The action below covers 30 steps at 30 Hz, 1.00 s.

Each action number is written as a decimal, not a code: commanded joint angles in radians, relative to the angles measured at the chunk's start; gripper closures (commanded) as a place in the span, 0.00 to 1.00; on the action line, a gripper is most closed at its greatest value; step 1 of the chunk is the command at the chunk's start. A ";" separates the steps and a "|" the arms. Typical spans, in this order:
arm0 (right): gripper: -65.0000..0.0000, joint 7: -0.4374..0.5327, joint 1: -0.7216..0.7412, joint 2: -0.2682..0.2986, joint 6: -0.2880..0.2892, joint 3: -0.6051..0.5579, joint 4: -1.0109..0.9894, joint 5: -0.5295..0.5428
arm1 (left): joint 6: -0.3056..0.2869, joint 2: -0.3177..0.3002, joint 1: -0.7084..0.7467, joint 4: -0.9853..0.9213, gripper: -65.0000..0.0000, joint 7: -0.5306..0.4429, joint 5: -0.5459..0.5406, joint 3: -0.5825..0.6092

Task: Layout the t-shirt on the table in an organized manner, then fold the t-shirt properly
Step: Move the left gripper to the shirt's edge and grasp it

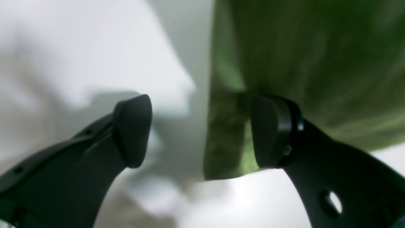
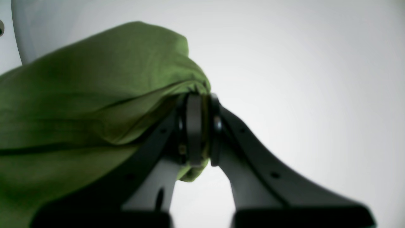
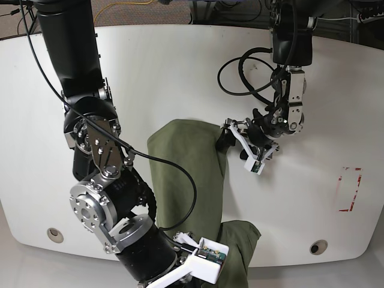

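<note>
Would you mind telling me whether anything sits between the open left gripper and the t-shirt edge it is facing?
Nothing visible does. The left gripper stands open right at the t-shirt, one finger over the cloth and the other over the bare table. The right gripper is shut on the t-shirt.

- The table (image 3: pixel 180 66) is a glossy white top with rounded corners; it fills most of the base view.
- Two round grommet holes sit near its near edge: one at the left (image 3: pixel 54 234), one at the right (image 3: pixel 318 246).
- A red-and-white tape rectangle (image 3: pixel 349 189) is stuck on the right part of the top.
- The t-shirt (image 3: pixel 192 174), olive green, is partly held up, its lower end lifted high over the table in the right gripper.
</note>
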 commanded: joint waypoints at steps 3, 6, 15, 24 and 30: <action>1.00 0.017 0.044 -0.002 -0.025 0.011 0.013 -0.009 | -0.008 0.022 -0.047 -0.062 0.30 -0.035 -0.014 -0.001; 1.00 0.017 0.044 -0.002 -0.025 0.011 0.013 -0.009 | -0.009 0.024 -0.049 -0.061 0.30 -0.035 -0.016 0.006; 1.00 0.017 0.043 -0.002 -0.025 0.011 0.013 -0.009 | -0.051 0.022 -0.058 -0.066 0.31 -0.035 -0.016 0.108; 1.00 0.017 0.041 -0.003 -0.025 0.011 0.017 -0.009 | -0.049 0.025 -0.078 -0.072 0.43 -0.035 -0.014 0.121; 1.00 0.017 0.037 -0.003 -0.025 0.011 0.017 -0.009 | -0.049 0.025 -0.086 -0.072 0.84 -0.036 -0.009 0.119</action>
